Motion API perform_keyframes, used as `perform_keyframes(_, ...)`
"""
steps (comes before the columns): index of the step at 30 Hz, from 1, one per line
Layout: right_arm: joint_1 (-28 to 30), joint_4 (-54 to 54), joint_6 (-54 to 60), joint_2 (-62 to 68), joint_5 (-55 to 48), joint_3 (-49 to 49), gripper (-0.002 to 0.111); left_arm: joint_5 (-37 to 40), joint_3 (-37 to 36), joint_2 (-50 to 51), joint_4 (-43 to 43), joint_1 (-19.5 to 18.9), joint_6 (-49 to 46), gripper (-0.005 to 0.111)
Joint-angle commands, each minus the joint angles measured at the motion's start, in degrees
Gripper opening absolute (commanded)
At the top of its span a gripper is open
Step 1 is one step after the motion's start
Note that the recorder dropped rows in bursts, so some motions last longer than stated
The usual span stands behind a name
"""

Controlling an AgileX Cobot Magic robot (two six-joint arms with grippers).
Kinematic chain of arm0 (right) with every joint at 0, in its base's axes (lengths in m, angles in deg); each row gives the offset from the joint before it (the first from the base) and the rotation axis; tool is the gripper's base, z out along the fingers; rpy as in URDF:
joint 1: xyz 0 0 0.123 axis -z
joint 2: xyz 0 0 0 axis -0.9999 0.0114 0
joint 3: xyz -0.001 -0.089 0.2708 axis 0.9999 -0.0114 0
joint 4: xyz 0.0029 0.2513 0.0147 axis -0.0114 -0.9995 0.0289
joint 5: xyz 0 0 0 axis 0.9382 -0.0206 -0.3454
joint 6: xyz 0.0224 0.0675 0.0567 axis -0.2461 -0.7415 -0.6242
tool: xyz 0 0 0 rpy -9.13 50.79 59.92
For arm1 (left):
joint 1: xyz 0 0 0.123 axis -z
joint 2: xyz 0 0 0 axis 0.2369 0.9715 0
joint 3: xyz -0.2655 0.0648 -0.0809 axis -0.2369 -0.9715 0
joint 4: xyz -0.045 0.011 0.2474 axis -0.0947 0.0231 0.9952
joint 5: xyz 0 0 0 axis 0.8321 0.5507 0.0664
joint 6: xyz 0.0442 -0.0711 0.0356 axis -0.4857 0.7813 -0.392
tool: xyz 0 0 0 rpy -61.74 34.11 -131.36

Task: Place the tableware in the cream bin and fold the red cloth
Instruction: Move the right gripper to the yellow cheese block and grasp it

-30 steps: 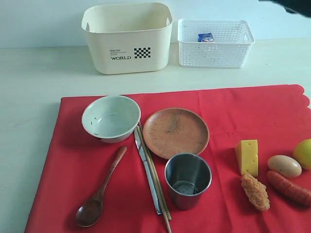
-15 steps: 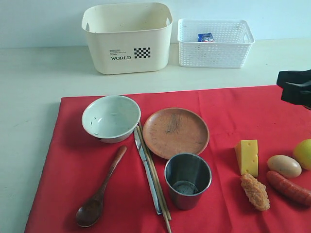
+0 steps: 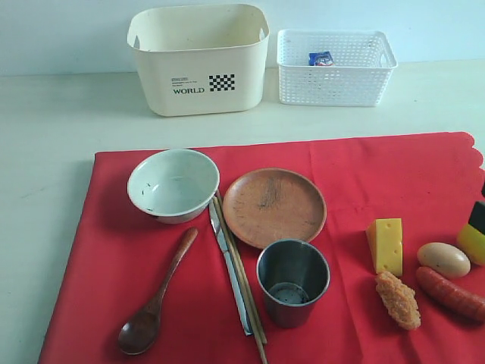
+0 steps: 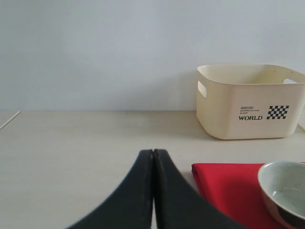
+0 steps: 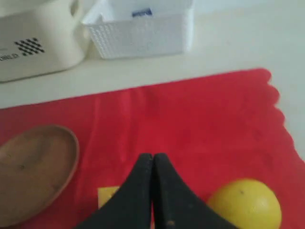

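Note:
On the red cloth [image 3: 379, 167] lie a pale bowl [image 3: 173, 184], a brown plate [image 3: 274, 206], a steel cup [image 3: 293, 282], a dark wooden spoon [image 3: 155, 299], a silver knife [image 3: 229, 273] and chopsticks [image 3: 241, 273]. The cream bin [image 3: 199, 61] stands behind the cloth. My left gripper [image 4: 153, 151] is shut and empty over bare table, beside the cloth's corner [image 4: 224, 191] and the bowl [image 4: 286, 191]. My right gripper [image 5: 153, 156] is shut and empty above the cloth, between the cheese [image 5: 108, 195] and a yellow fruit [image 5: 243, 205]. Only its black tip [image 3: 478, 215] shows in the exterior view.
A white lattice basket [image 3: 336, 67] with a small blue packet stands right of the cream bin. Toy foods sit on the cloth's right part: cheese [image 3: 386, 244], egg [image 3: 443, 259], sausage [image 3: 451, 293], a fried piece [image 3: 398, 299] and the yellow fruit [image 3: 473, 244].
My right gripper has come down along the right edge of the exterior view, from the top corner to just over the yellow fruit. Nothing on the cloth has moved.

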Motion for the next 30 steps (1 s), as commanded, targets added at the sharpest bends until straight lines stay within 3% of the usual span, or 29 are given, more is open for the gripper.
perform_keyframes(1, 0.0, -0.7, -4.2, 0.7, -2.6, -0.2, 0.0, -0.1, -0.2, -0.4, -0.7, -0.1, 0.2, 0.001)
perform_keyframes(4, 0.0, 0.7, -4.1, 3.7, 0.9, -0.2, 0.007, -0.1, -0.2, -0.4, -0.7, -0.1, 0.2, 0.001)
perform_keyframes(9, -0.2, 4.5, -4.2, 14.2, 2.3, 2.3, 0.033, -0.1, -0.2, -0.4, -0.7, -0.1, 0.2, 0.001)
perform_keyframes(17, -10.7, 5.9, -2.2, 26.8, 1.6, 9.8, 0.061, -0.1, -0.2, -0.4, -0.7, -0.1, 0.2, 0.001)
perform_keyframes(20, -11.7, 5.9, -1.5, 30.9, -3.3, 13.2, 0.064, -0.1, -0.2, -0.4, -0.7, -0.1, 0.2, 0.001)
perform_keyframes(30, -12.0, 5.9, -0.1, 42.9, -0.7, 17.8, 0.064, -0.1, -0.2, -0.4, -0.7, -0.1, 0.2, 0.001)
